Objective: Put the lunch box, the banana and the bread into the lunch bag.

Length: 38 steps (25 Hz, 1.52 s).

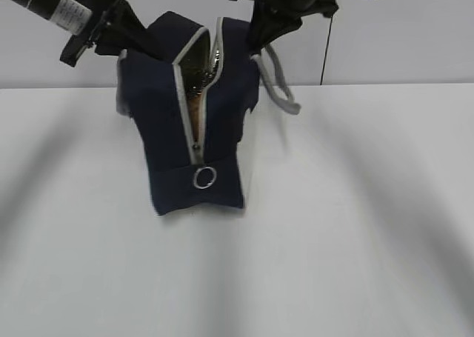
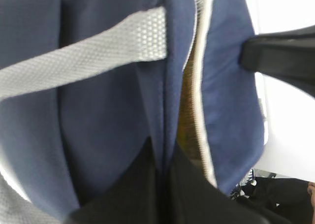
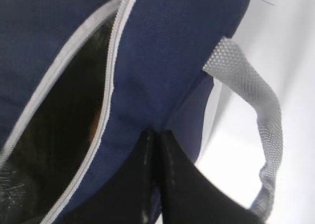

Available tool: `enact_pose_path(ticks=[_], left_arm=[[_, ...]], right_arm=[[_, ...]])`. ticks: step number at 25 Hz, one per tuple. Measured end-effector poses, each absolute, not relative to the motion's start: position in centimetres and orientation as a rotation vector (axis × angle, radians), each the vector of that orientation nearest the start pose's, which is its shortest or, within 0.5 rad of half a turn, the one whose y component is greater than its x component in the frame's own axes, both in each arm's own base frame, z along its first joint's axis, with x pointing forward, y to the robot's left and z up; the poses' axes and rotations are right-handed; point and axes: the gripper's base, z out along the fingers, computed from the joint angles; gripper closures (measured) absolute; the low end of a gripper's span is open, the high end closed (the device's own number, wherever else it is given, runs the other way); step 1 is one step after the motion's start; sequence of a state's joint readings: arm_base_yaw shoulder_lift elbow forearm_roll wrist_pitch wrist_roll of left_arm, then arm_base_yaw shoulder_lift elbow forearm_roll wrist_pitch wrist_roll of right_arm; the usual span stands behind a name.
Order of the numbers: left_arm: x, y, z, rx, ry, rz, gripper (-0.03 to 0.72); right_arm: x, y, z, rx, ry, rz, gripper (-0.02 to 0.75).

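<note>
**Bag pinched on both sides, zip mouth held apart**

Boxy dark navy fabric lunch bag sits mid-surface on the white surface, towards the back, near the pale wall. Grey zipper runs up the front face and is parted at the top into a narrow V; shiny silver lining shows inside. Ring pull hangs low on the front, near the bag's bottom edge. A grey strap handle loops off the bag's right side and droops toward the surface.

Open room: surface in front of the bag and to both sides is bare white, w/ wide margins to the frame edges. Bag's base edge is tilted at front.

Left tool: arm comes in from upper left at a slant, tool clenched on a fold of navy fabric at the bag's left top edge; black fingers meet w/ cloth pinched between. Grey webbing strap crosses just above it.

Right tool: arm drops in from upper right, steeply angled, tool closed on fabric at the bag's right top edge, beside the zip opening. Dark interior visible left of the grip; contents too dark to make out, apart from a small orange-brown patch at the zip edge.
</note>
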<state>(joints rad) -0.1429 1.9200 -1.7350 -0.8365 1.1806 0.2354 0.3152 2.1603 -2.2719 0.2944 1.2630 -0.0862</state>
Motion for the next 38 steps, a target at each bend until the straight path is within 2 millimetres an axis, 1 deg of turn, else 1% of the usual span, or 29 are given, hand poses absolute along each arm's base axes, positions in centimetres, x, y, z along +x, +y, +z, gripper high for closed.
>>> enact_pose_path(ticks=[1, 3, 6, 10, 18, 24, 26, 28, 30, 31, 33, 35, 37, 38], left_arm=[[40.0, -12.7, 31.4, 0.214, 2.585, -1.115, 0.691], [40.1, -13.7, 31.5, 0.215, 2.554, -1.114, 0.691], [40.2, -14.6, 31.6, 0.216, 2.524, -1.106, 0.691], [40.5, -14.6, 31.5, 0.202, 2.502, -1.079, 0.691], [41.2, -14.8, 29.6, 0.185, 2.548, -1.090, 0.691], [41.5, -14.9, 28.6, 0.185, 2.580, -1.088, 0.691], [41.6, -14.7, 28.4, 0.192, 2.590, -1.070, 0.691], [41.6, -14.4, 28.4, 0.191, 2.598, -1.063, 0.686], [41.6, -14.0, 28.3, 0.187, 2.606, -1.061, 0.657], [41.6, -13.8, 28.3, 0.184, 2.609, -1.062, 0.628], [41.7, -13.3, 28.3, 0.173, 2.613, -1.060, 0.545], [41.9, -12.8, 28.3, 0.160, 2.615, -1.059, 0.428], [41.9, -12.2, 28.3, 0.152, 2.624, -1.062, 0.329], [41.9, -11.9, 28.4, 0.145, 2.624, -1.062, 0.287]], right_arm=[[44.3, 16.5, 33.7, -0.488, 2.576, 0.472, 0.750], [44.3, 15.8, 34.2, -0.473, 2.567, 0.465, 0.750], [44.2, 15.7, 33.5, -0.469, 2.592, 0.463, 0.750], [44.2, 15.6, 32.3, -0.470, 2.634, 0.447, 0.750], [44.2, 15.8, 32.3, -0.482, 2.633, 0.468, 0.750], [44.0, 16.1, 31.2, -0.481, 2.665, 0.528, 0.748], [43.9, 16.2, 31.0, -0.494, 2.667, 0.540, 0.730], [43.9, 16.3, 31.0, -0.509, 2.660, 0.552, 0.686], [43.9, 16.4, 31.0, -0.518, 2.654, 0.572, 0.599], [43.9, 16.4, 31.1, -0.520, 2.651, 0.577, 0.553], [43.9, 16.5, 31.1, -0.528, 2.648, 0.582, 0.430], [43.9, 16.5, 31.1, -0.540, 2.643, 0.582, 0.329], [43.8, 16.5, 31.1, -0.551, 2.639, 0.579, 0.259], [43.8, 16.5, 31.3, -0.557, 2.633, 0.577, 0.244]])
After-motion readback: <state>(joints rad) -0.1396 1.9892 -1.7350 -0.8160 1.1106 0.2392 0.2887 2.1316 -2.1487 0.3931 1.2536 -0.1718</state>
